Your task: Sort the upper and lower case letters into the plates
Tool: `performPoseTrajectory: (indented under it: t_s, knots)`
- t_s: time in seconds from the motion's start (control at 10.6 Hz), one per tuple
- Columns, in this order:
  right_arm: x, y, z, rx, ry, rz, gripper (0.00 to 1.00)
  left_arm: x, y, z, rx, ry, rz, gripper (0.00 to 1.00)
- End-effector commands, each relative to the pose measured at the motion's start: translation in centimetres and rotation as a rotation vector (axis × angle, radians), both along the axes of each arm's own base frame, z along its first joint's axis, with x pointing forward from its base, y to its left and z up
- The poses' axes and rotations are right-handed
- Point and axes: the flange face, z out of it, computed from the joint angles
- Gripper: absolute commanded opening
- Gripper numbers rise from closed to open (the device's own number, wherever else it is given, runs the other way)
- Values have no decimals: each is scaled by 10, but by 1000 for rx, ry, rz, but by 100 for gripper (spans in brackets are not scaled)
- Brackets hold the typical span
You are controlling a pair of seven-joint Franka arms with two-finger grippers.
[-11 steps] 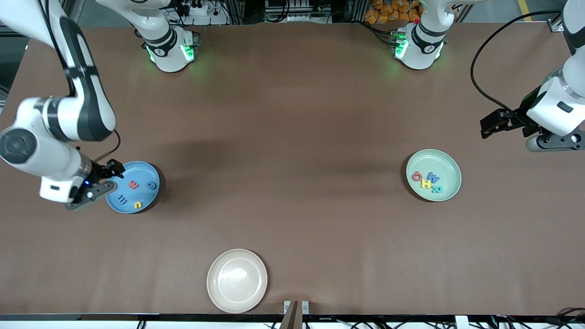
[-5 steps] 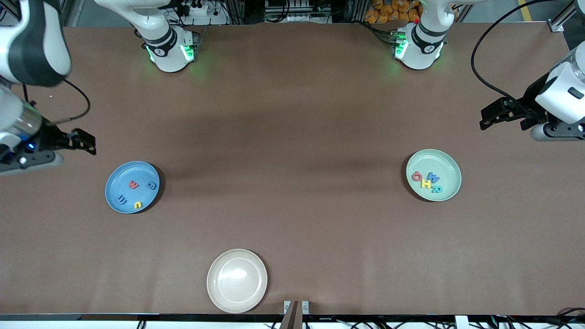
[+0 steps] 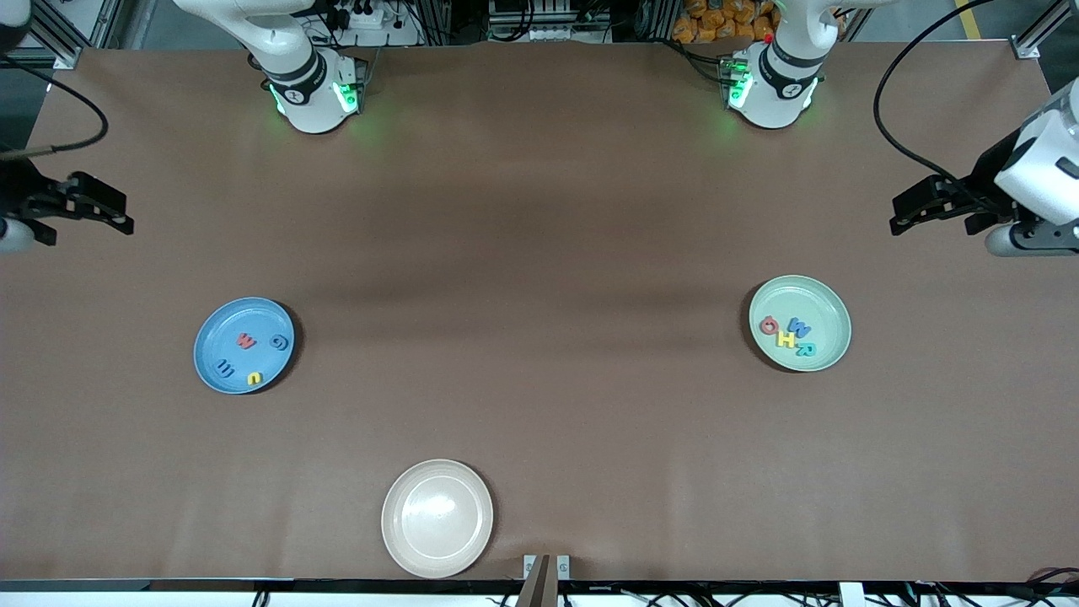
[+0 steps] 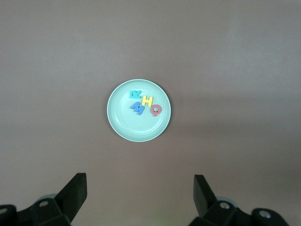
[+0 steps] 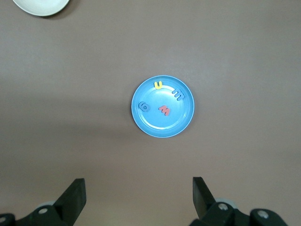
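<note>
The right gripper (image 3: 93, 211) is being held up over the bare table at the right arm's end, its fingers spread wide with nothing between them; most of its arm is being cut off by the picture's edge. The left gripper (image 3: 923, 211) is being held likewise over the table at the left arm's end, jaws fully apart and empty.

The blue plate (image 3: 211, 362) is being seen on the table toward the right arm's end, with four small letters lying in it: a red one (image 3: 245, 341), a dark blue one (image 3: 279, 342), a light blue one (image 3: 226, 368) and a yellow one (image 3: 254, 378). The mint green plate (image 3: 822, 303) is being seen toward the left arm's end, carrying a touching cluster: a red Q (image 3: 769, 324), a yellow H (image 3: 785, 340), a blue letter (image 3: 798, 326) and a teal R (image 3: 807, 350). The cream plate (image 3: 405, 539) is lying nearest the front camera.

The dark blue letter is being blended into its plate and cannot be read with certainty.
</note>
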Motion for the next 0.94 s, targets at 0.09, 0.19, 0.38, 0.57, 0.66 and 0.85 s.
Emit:
performPoseTrajectory:
  t_s: [0.09, 0.19, 0.38, 0.57, 0.66, 0.85]
  knots:
    - [-7, -4, 11, 18, -10, -34, 100, -14, 3, 22, 12, -4, -13, 100]
    - [-8, -5, 11, 19, -7, -34, 100, -15, 2, 21, 37, 3, -21, 100]
    - [-7, -4, 11, 17, -7, -31, 100, -15, 0, 21, 41, 2, -25, 100]
    - [-8, -3, 10, 17, -2, -31, 100, -14, 1, 21, 39, 1, -24, 100]
    - [-8, -4, 11, 16, -2, -31, 100, -14, 1, 23, 37, -3, -24, 100]
    - [-8, -5, 10, 14, 1, -31, 100, -14, 1, 33, 38, -27, -25, 100]
